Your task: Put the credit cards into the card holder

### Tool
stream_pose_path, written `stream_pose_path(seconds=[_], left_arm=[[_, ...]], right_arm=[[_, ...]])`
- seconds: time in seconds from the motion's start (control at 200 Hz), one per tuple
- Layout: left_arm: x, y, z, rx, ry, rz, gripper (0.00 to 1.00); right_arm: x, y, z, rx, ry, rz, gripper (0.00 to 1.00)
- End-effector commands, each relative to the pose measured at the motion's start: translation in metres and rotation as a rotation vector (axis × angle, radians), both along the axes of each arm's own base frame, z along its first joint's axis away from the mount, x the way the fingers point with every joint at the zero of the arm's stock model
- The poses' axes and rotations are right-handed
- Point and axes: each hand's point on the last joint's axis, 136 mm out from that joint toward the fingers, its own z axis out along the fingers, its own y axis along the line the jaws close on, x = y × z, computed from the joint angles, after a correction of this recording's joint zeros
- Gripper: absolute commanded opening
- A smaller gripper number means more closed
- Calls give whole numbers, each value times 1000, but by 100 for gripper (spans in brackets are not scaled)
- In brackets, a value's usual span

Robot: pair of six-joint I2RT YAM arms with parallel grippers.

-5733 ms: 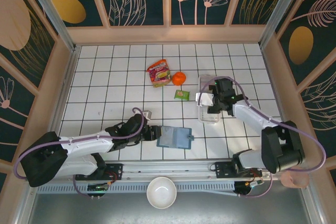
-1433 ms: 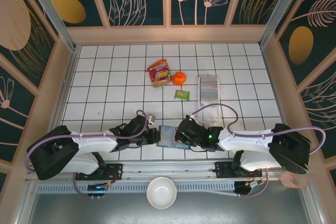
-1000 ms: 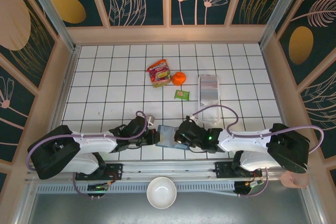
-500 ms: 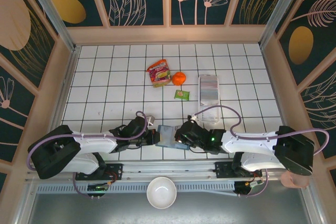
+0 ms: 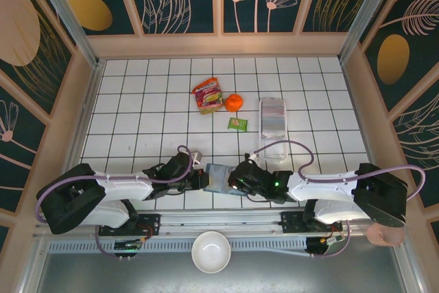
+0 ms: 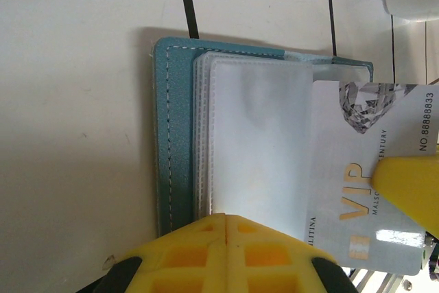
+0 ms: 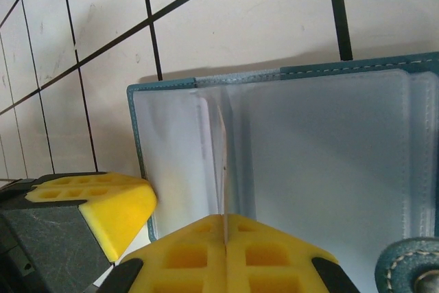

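The card holder (image 5: 218,178) lies open on the tiles near the front edge, teal outside with pale clear sleeves (image 6: 254,142) inside. In the left wrist view my left gripper (image 6: 226,217) is shut, its tip resting on the holder's edge. My right gripper (image 7: 225,219) is shut on a silver credit card (image 6: 350,190) marked VIP. In the right wrist view the card (image 7: 223,162) stands edge-on, its far end in among the sleeves of the holder (image 7: 329,156). The two grippers face each other across the holder, left (image 5: 200,178) and right (image 5: 237,179).
A long clear tray (image 5: 273,119) with more cards stands at the right middle. Behind the holder lie a small green packet (image 5: 238,123), an orange (image 5: 234,102) and a red snack bag (image 5: 208,95). A white bowl (image 5: 210,252) sits below the front rail.
My right gripper has come from the clear tray to the holder with a card. Over the last second it has edged slightly left; the left arm has held still.
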Motion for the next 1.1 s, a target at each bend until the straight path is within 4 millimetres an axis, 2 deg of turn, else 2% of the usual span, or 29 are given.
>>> stream_pose_path(seconds=[0.0, 0.28, 0.45, 0.771, 1.096], left_arm=[[-10, 17, -23, 86, 45, 7, 0], [-11, 18, -24, 87, 47, 10, 0], [-11, 18, -24, 84, 48, 10, 0], [-11, 19, -23, 82, 49, 14, 0], [-12, 21, -23, 79, 50, 19, 0]], right_arm=[[4, -2, 3, 36, -28, -45, 0], [8, -7, 14, 98, -69, -76, 0], [7, -11, 6, 74, -62, -80, 0], [9, -1, 8, 115, -73, -69, 0], [6, -9, -4, 60, -63, -69, 0]])
